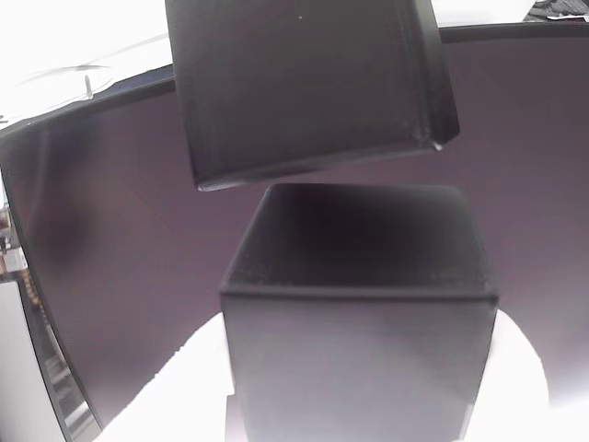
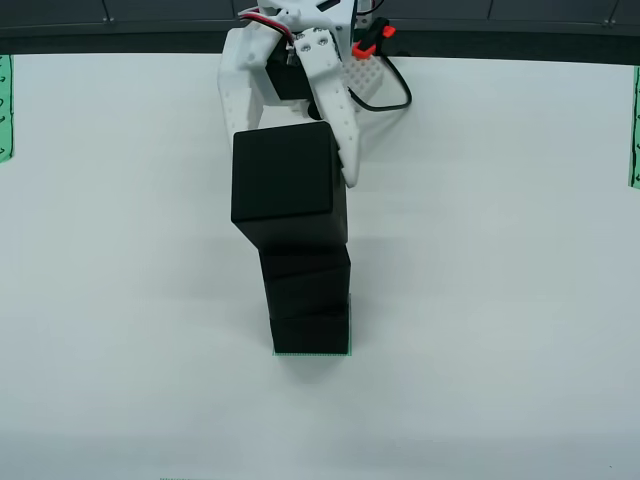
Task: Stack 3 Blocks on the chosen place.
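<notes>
Matt black top block (image 2: 283, 175), grainy-topped block (image 1: 359, 244) beneath, smooth white plastic hand (image 2: 290, 150), matt white table (image 2: 500, 300)

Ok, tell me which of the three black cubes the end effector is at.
The top cube of the stack, between the white fingers. The middle cube and bottom cube, on the green patch, stand below it.

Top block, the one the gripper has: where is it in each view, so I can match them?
View from above: the top block sits centre, upper half, held by the gripper.
View that rides on the gripper: it fills the top centre, tilted.
Shared landmark: the block beneath it.
</notes>
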{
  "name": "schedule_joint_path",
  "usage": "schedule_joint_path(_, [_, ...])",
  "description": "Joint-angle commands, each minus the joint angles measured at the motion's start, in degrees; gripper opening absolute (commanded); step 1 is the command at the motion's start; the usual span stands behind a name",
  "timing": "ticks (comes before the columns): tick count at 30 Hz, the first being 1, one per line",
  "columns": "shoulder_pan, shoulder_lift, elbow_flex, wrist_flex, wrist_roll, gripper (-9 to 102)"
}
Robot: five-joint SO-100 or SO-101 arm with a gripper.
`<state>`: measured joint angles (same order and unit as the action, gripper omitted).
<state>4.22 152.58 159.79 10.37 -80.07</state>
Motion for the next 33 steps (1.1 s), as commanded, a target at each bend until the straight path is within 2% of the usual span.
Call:
schedule_joint_path(1, [-0.44,1.32,-0.09,-2.02,-0.53,22])
schedule_joint_path(7, [0.00,-0.62,2.20,-7.56,-1.93,22])
schedule_joint_path(33, [1.23,-6.24,6.06,-20.13,-5.10,22])
